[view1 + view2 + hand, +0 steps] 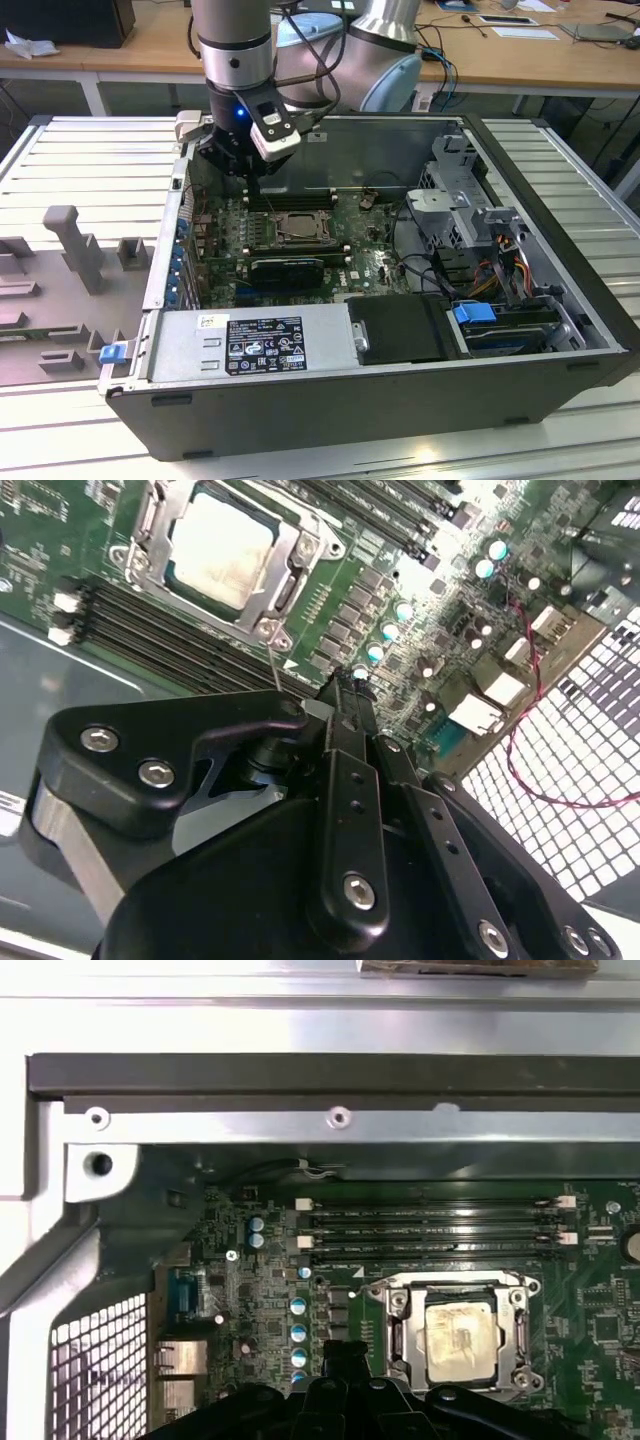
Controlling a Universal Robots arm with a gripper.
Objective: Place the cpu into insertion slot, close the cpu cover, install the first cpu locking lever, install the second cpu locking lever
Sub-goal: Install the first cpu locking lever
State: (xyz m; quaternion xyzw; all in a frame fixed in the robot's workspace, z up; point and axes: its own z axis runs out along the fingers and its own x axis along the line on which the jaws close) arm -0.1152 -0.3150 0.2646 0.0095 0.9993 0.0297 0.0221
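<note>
Gripper (340,695) right up close in both wrist views, tips pressed together beside the insertion slot (415,1345).

cpu (222,548) is sitting flat in that slot and the cpu cover (290,575) looks folded down around it, so I reckon I'm on the locking lever bit. Thin wire lever (274,665) pokes out from the slot's corner toward my tips; can't tell if I'm touching it. Doing it well, imo: catch the rod near its free end, push down and sideways in one steady sweep so it latches down, and keep off the little capacitors (390,632) just beside it. Slip there and I'd likely jab the board (35,535).
</note>
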